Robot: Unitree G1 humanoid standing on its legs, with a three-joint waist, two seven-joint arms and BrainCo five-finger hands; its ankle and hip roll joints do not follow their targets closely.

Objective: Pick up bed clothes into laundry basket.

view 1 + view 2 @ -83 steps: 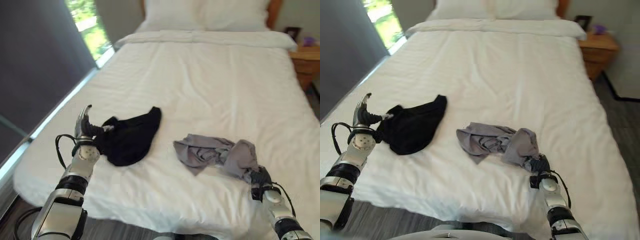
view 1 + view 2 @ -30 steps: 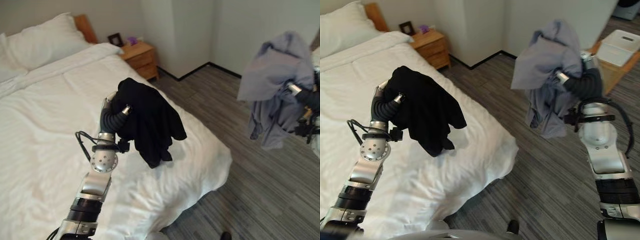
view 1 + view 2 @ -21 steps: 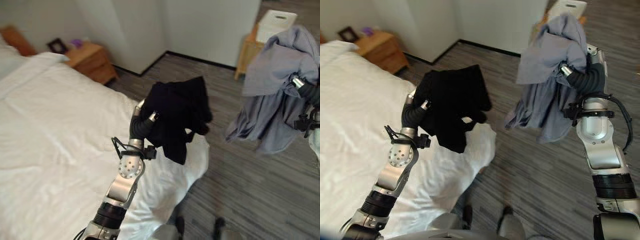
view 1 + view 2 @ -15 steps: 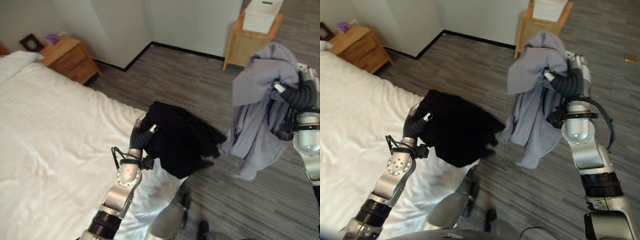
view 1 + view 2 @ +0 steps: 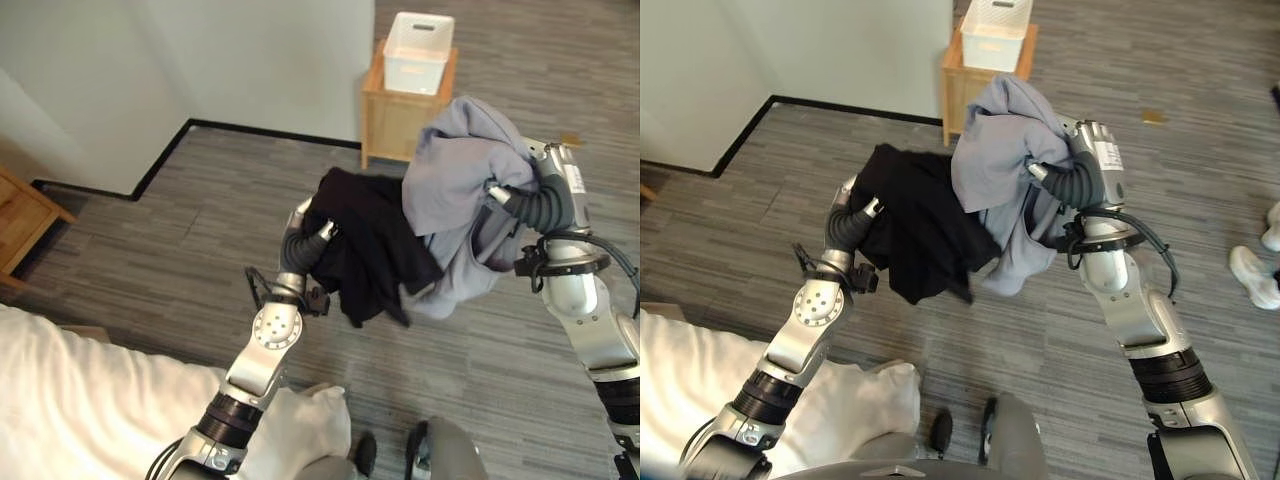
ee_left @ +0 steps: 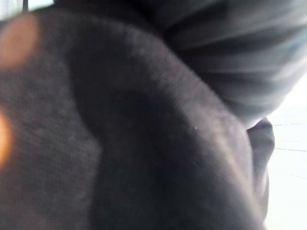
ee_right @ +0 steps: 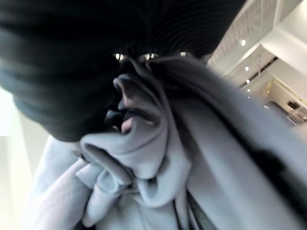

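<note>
Carrying both garments clear of the bed, the robot is facing across the grey striped floor [image 5: 250, 190] toward the far side of the room. The left hand [image 5: 312, 222] is holding the black garment [image 5: 370, 245] up in front of it; the cloth is draping over the hand and hanging well above the floor, and in the left wrist view dark fabric [image 6: 144, 143] is lying right against the camera. Its fingers are buried in the cloth, nearly closed on it. The right hand [image 5: 1052, 180] is lifting the grey garment [image 5: 995, 150] just to the right of the black one, the two bundles touching or overlapping where they hang. In the right wrist view the grey cloth [image 7: 144, 163] is bunching tightly at the hand, which reads as the fingers being clenched on it.

A white laundry basket [image 5: 418, 50] is sitting on a small wooden stand [image 5: 395, 120] at the far end, against the wall, well apart from both hands. A corner of the white bed [image 5: 80, 410] is showing at the near left. At the right edge a person's white shoe [image 5: 1252, 272] is standing on the floor.

Judging from this, the picking-up is done for both pieces, and what is left is closing the gap to the basket, raising each hand over its rim and letting the cloth drop in.
</note>
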